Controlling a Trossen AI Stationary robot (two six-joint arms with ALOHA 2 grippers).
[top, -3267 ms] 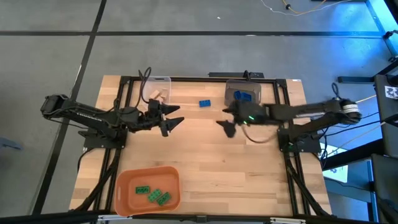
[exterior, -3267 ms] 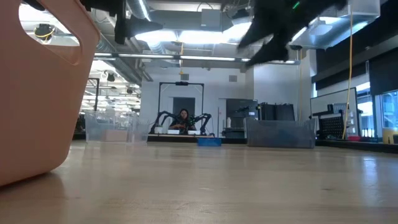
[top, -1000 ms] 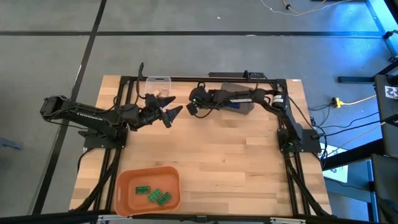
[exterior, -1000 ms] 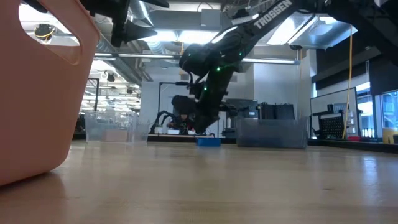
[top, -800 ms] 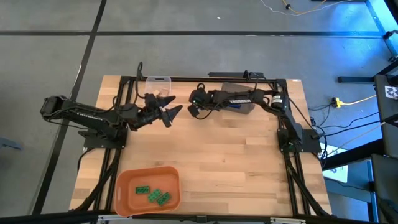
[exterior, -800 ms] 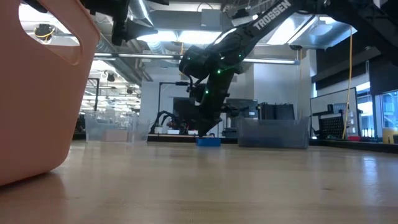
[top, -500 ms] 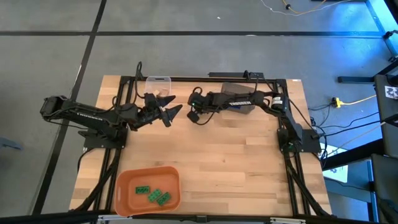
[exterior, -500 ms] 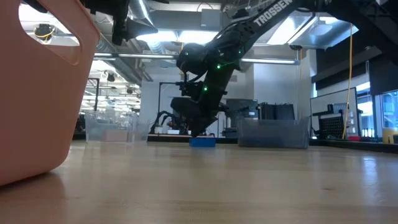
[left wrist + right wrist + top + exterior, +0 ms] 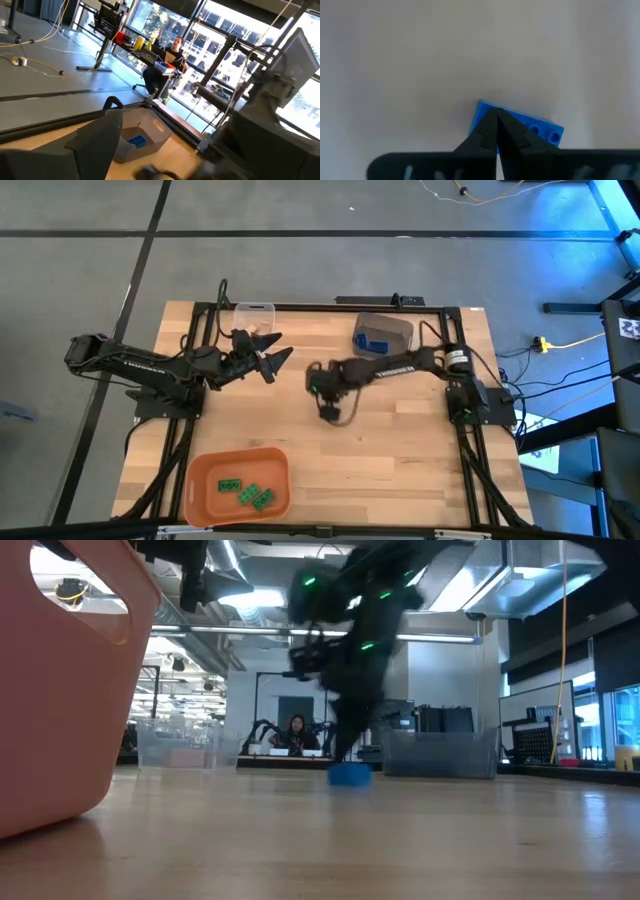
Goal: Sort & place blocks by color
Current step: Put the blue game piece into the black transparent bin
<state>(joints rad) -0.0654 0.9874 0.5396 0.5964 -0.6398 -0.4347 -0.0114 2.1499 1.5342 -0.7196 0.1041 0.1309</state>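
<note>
The table (image 9: 400, 450) is made of smooth pale wood strips. Near its middle lies a small blue block (image 9: 520, 125), a flat brick with round studs on top. In the low view the blue block (image 9: 349, 774) sits flat on the wood.

The right gripper (image 9: 330, 413) is over the middle of the table, and its dark pointed jaws are pressed together with their tips right at the blue block's edge. The jaws do not hold the block. The left gripper (image 9: 275, 358) hangs above the table to the left of the middle, near the clear bin (image 9: 254, 316), with its jaws wide apart and empty.

A second ago the right gripper was farther back, beside the grey bin (image 9: 383, 332), and the blue block lay there too. Now both are nearer the middle of the table, and the grey bin shows fully. The left gripper has not moved.

Only the high view shows the three green blocks inside the round-cornered orange tub (image 9: 238, 485). The high view and the left wrist view show a blue block (image 9: 136, 141) lying in the grey bin (image 9: 145, 132). Only the right wrist view shows the studs and the closed jaw tips up close. The low view shows a person (image 9: 296, 733) sitting far behind the table.
</note>
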